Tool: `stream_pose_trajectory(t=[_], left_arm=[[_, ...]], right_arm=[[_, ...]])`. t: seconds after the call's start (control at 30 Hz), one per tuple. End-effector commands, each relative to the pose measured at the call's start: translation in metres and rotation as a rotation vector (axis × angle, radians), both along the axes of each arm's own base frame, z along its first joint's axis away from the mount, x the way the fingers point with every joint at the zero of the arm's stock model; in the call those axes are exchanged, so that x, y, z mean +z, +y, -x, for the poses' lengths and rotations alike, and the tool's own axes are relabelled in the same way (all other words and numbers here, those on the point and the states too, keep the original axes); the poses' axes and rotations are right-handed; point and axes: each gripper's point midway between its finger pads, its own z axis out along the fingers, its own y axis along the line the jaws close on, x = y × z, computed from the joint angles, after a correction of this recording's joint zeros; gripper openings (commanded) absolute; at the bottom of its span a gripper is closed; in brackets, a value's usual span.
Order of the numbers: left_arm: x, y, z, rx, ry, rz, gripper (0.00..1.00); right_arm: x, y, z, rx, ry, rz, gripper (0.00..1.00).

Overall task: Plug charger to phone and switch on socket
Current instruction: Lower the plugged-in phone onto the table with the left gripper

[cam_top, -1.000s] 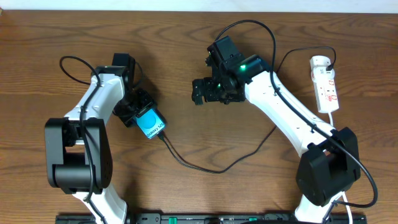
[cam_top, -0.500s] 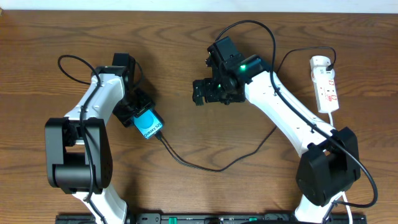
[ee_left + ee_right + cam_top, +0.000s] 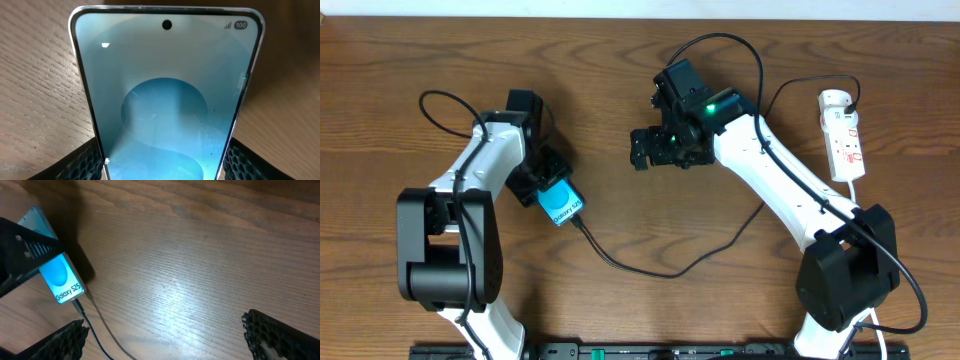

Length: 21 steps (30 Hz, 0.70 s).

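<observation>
The left gripper [image 3: 548, 192] pinches the Galaxy S25 phone [image 3: 563, 204] by its sides. In the last second its arm has only nudged sideways, and the right gripper [image 3: 642, 150] hangs unmoved, fingers spread and empty. The charger cable [image 3: 650, 268] reaches the phone's lower end, so plugging seems nearly finished — whether the tip is seated is hidden. The socket [image 3: 845, 135] lies well apart, its switches too small to read.
</observation>
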Motion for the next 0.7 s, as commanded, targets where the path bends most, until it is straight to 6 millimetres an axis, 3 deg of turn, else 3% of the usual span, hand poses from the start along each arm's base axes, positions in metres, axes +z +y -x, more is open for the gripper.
stream_pose_trajectory(t=[0.0,0.47,0.67], left_arm=[[-0.008,0.003,0.009,0.017,0.025,-0.018,0.07],[-0.010,0.003,0.011,0.023,0.031,-0.019,0.07],[-0.020,0.003,0.019,0.022,0.043,-0.020,0.07]], right_arm=[[0.003,-0.002,-0.004,0.004,-0.019,0.006,0.99],[0.003,-0.002,-0.004,0.004,-0.017,0.006,0.99],[0.003,-0.002,-0.004,0.004,-0.016,0.007,0.99]])
